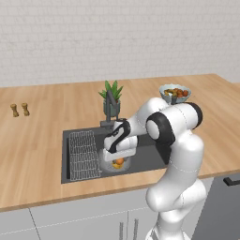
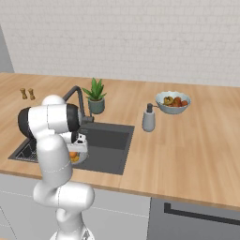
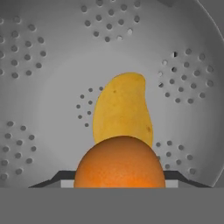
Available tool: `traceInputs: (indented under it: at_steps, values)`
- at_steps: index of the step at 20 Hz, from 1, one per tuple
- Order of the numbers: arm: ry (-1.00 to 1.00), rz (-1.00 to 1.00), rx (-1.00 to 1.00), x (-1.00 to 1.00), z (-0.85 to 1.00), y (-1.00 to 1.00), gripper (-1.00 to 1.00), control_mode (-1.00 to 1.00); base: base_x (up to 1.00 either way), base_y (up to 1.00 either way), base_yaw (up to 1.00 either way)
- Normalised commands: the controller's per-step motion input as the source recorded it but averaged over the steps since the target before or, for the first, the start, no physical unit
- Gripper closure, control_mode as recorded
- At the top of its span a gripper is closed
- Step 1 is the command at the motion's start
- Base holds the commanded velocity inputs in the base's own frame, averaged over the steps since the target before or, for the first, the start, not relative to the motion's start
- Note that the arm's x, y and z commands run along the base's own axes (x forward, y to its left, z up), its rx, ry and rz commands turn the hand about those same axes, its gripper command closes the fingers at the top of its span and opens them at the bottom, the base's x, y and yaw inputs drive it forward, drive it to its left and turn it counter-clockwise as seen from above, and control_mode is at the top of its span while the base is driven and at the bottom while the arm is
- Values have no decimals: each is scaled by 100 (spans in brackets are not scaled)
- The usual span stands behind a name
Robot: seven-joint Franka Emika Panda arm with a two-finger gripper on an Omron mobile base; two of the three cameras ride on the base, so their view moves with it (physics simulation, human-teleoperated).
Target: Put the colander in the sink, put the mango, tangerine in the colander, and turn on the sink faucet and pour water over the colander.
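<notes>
Hand view: claw low inside the colander [image 3: 52,78], looking straight at its holed grey wall and floor. The tangerine [image 3: 119,162] sits right at the claw, between the finger tips [image 3: 177,176], whose dark ends poke out on either side of it. The jaws stand part-way apart at about the fruit's width; it looks gripped, but contact at the pads is hidden, so not certain. The mango [image 3: 121,110] lies on the colander floor just beyond the tangerine, lengthwise away from the claw, its near end hidden behind the orange fruit.

Left base view: claw [image 1: 119,161] pointed down into the sink [image 1: 150,157], with the colander [image 1: 107,168] directly under it and orange fruit visible below the hand. Wire rack [image 1: 84,154] just beside the claw, on the sink's other half. The faucet [image 1: 110,104] stands behind the claw at the sink's back edge, plant [image 1: 111,93] right behind that. Fruit bowl [image 1: 175,93] on the worktop [image 1: 37,136], well away from the claw. Two small shakers [image 1: 20,110] far off on the worktop.

Right base view: soap bottle [image 2: 149,118] between sink and fruit bowl.
</notes>
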Motion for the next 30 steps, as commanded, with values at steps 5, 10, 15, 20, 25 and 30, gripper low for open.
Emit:
traceInputs:
  at_steps: [5, 10, 15, 20, 25, 30]
  values:
    - [0, 0, 0, 0, -1, 0, -100, -100, 0, 0, 0]
    - [0, 0, 0, 0, 0, 0, -100, -100, 0, 0, 0]
    - [0, 0, 0, 0, 0, 0, -100, -100, 0, 0, 0]
    - [-4, 0, 0, 0, 29, 0, -100, -100, 0, 0, 0]
    - [-9, 0, 0, -1, 55, -7, -100, -100, 0, 0, 0]
    - [-10, 0, 0, -12, 53, -35, -100, -100, 0, 0, 0]
